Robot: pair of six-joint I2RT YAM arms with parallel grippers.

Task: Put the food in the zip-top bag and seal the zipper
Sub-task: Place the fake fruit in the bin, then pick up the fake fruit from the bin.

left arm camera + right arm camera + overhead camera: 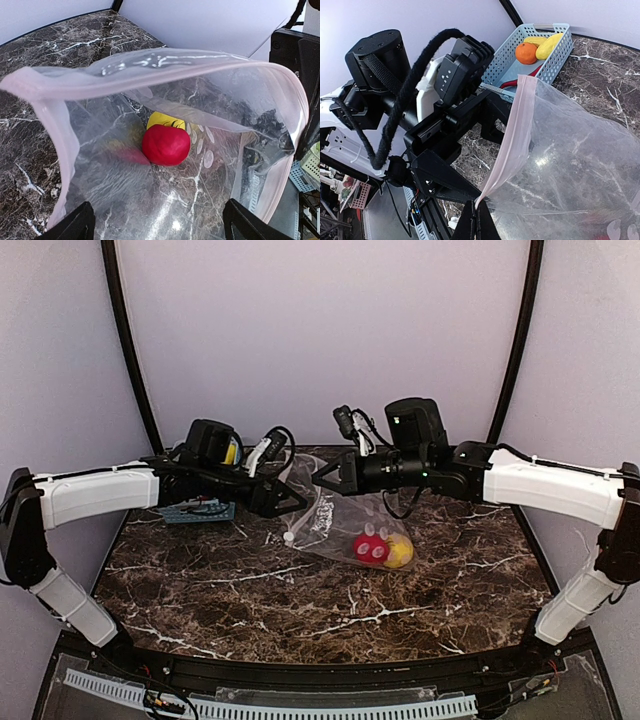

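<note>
Black fingertips (75,226) of the left gripper (159,227) frame the bottom of the left wrist view. They are set wide apart with nothing clamped between them and hover at the gaping mouth of the zip-top bag (100,170). Opposite, the right gripper (477,224) has its jaws pressed together on the bag's rim. It pinches one end of the pale pink zipper (512,125) and lifts that side, so the mouth stands propped above the table (300,610).

Deep in the bag sit a round red piece (165,145) and, touching it from behind, a yellow piece (161,120) (the top view hints at a second red lump, but I cannot tell). Loading is therefore partly done. An orange ball (525,52), two yellow pieces (547,45) and what looks like the red chili (519,79) are left in the basket (502,57), which stands behind the left arm, apart from the bag. After those, the zipper must be run shut, since it is fully open now. A small white speck (289,537) at the near end of the mouth is probably its slider.

The bag is thin, clear, crinkled film printed with white ovals. It catches glare and looks floppy, holding its shape only where it is pinched. The food looks like smooth, rounded hard plastic and is likely to roll. The basket is rigid blue-grey slatted plastic, and the table is glossy dark marble veined in white.
</note>
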